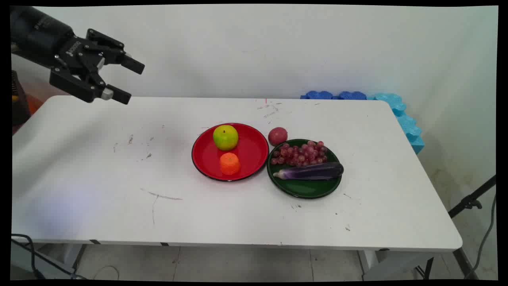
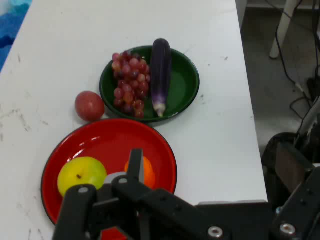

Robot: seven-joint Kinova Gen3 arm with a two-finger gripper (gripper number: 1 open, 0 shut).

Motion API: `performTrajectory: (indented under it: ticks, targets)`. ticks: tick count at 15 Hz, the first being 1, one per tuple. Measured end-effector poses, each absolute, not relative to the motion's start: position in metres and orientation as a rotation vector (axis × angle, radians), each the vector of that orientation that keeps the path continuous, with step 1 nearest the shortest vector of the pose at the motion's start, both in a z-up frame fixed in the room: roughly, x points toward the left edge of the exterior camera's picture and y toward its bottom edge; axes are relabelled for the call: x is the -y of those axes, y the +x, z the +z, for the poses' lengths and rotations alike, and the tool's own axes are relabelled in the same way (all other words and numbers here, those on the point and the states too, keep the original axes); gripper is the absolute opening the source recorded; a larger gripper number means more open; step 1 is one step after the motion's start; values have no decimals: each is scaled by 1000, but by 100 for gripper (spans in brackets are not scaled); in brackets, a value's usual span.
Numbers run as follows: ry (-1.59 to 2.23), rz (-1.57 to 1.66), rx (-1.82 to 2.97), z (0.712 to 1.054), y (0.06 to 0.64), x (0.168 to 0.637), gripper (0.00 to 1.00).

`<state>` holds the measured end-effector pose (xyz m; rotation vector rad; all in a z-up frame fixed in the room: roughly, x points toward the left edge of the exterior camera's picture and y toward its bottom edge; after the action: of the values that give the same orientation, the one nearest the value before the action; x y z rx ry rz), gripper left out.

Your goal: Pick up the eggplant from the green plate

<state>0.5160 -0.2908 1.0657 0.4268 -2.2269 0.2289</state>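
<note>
High above the table, the gripper hangs open, tilted rightward.

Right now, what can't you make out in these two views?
- Orange, hand view: mostly hidden behind the gripper's black linkage.
- Red plate, hand view: near rim hidden by the linkage.
- Grapes, main view: too small to count.
- Blue foam, main view: lower part hidden behind the table edge.
- Potato, main view: cannot tell if it touches the green plate.
</note>
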Motion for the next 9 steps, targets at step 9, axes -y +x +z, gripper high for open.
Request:
performTrajectory:
  ticks: [9]
  targets:
    - [454, 229, 2318, 1064, 464, 311, 100]
